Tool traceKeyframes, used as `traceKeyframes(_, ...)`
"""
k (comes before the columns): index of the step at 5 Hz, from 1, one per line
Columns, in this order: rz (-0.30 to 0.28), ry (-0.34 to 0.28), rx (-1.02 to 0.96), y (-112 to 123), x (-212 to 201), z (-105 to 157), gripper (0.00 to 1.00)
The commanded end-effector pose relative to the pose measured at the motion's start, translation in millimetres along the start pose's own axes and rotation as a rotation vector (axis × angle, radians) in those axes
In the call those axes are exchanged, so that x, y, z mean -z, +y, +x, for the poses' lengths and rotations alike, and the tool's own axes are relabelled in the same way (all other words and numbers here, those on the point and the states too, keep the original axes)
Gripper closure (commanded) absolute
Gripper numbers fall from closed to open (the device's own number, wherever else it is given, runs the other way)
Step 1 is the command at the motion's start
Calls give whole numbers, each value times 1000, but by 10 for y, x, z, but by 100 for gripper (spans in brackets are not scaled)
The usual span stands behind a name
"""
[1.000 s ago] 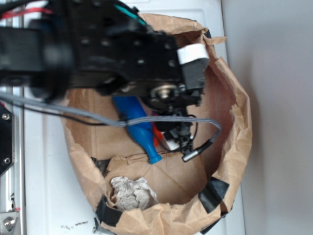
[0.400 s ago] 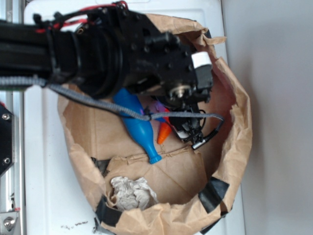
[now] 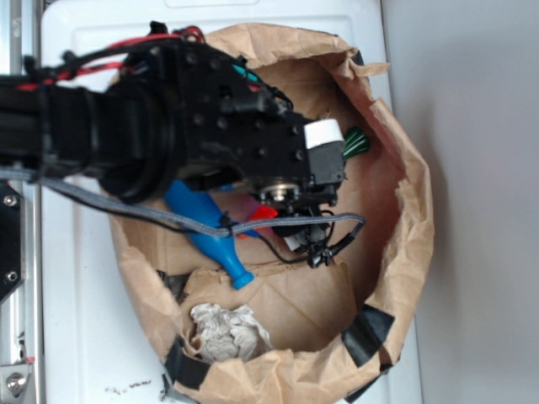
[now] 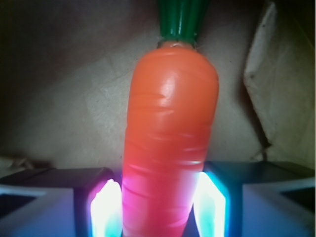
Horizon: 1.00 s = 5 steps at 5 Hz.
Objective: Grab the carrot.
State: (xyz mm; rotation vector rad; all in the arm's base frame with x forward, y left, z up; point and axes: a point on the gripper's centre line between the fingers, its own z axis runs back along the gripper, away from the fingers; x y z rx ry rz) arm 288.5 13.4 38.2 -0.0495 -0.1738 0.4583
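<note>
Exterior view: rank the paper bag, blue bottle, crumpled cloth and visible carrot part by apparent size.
1. paper bag
2. blue bottle and crumpled cloth: look alike, bottle partly hidden
3. carrot: only its green top shows

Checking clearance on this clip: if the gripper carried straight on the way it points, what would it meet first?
The gripper, shut on the carrot, faces the brown paper bag. The carrot's green top would probably touch the paper first; depth is unclear.

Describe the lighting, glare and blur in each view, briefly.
Wrist view: dim and brownish, the bag wall soft; the carrot fills the centre with a white glare patch, and the fingers beside it glow pink and cyan. Exterior view: evenly bright and slightly soft overall, the black arm shading the paper bag below it; the gripper lies in that shade.
</note>
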Motion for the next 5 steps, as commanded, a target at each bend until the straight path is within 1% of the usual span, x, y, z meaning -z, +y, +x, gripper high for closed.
traceKeyframes(1,-109,-54,8,58,-606,-30,100)
traceKeyframes(2,-156,-66,0,97,-950,-92,100)
traceKeyframes(3,-203,-52,2,126,-1166,-212,100)
traceKeyframes(4,-231,-39,1,128,-1321,-255,100)
traceKeyframes(5,-227,-37,23,119,-1338,-250,100)
